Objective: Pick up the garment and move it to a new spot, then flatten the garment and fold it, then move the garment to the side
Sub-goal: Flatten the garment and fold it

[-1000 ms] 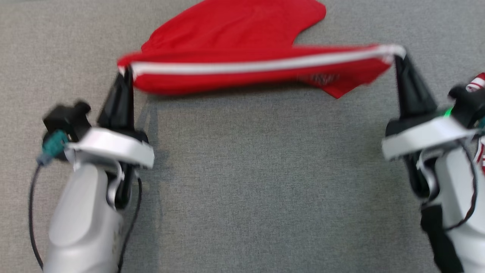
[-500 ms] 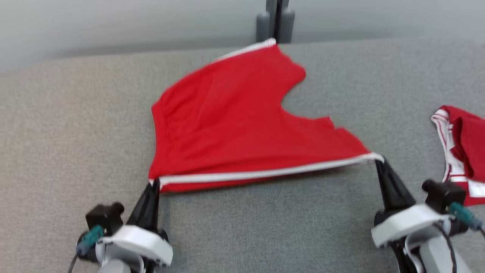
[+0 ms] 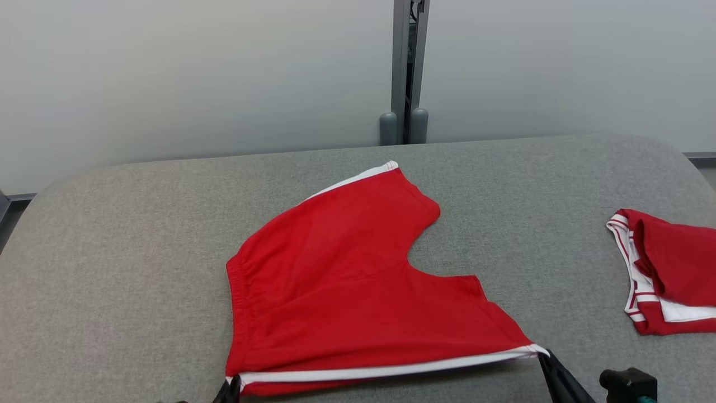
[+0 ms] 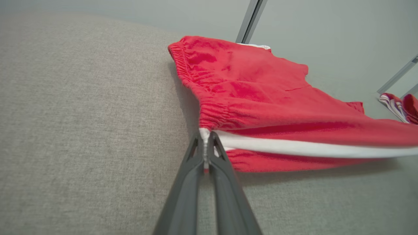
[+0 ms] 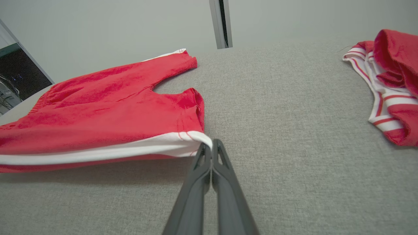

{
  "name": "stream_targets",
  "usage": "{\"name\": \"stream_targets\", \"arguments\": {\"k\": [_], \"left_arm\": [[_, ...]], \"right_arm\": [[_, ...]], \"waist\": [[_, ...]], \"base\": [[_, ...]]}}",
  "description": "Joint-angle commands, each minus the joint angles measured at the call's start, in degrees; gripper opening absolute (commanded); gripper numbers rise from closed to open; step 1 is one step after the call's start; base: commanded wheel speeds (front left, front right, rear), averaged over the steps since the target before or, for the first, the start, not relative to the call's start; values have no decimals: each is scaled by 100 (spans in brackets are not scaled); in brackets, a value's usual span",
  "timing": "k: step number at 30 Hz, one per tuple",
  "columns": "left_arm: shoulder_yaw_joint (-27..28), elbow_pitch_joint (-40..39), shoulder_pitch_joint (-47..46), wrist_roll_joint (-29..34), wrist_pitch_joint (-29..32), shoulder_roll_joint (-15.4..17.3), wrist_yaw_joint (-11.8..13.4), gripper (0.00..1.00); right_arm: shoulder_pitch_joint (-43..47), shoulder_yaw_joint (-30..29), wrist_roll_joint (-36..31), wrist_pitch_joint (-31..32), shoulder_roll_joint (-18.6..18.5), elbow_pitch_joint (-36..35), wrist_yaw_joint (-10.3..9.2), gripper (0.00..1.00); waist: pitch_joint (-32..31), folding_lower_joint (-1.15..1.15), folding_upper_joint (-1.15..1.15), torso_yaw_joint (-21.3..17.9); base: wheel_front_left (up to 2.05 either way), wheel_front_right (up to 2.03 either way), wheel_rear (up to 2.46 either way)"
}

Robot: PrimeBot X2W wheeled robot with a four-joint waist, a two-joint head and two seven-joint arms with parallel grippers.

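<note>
Reads as a lab or robot test cell, not a home. The work surface is a wide table [image 3: 112,235] wrapped in plain grey fabric, corners rounded, across the lower half of the head view. Behind it, along the top of the frame, are pale blank partition panels [image 3: 196,73] joined at a grey metal post [image 3: 400,56] top centre, with two grey rounded caps [image 3: 388,127] at its foot. Right wrist view, upper left: dark gap [image 5: 16,78] past the panel edge, contents too small to tell. On the fabric sit red shorts [image 3: 335,280] mid-frame and a folded red-and-white garment [image 3: 671,268] at the right edge, laid out like test pieces.
</note>
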Motion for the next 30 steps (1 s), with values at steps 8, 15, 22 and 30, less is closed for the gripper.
{"name": "stream_targets", "arguments": {"k": [8, 15, 22, 30], "left_arm": [[-60, -11, 307, -18, -27, 72, 20, 0], [-336, -372, -232, -41, -27, 58, 18, 0], [-405, -521, -1199, -34, -27, 54, 21, 0], [-606, -261, -2386, -195, -26, 50, 157, 0]], "right_arm": [[184, -35, 88, -25, -181, -16, -45, 0], [-546, -68, 15, -25, -243, -70, -39, 0], [-1965, 108, -297, -24, -336, 398, -31, 0], [-3843, 447, -584, -24, -348, 1618, -27, 0]], "waist": [[-9, 0, 0, 126], [221, 0, 0, 363], [773, 0, 0, 693], [1487, 0, 0, 1021]], "base": [[0, 0, 0], [0, 0, 0], [0, 0, 0], [0, 0, 0]]}}
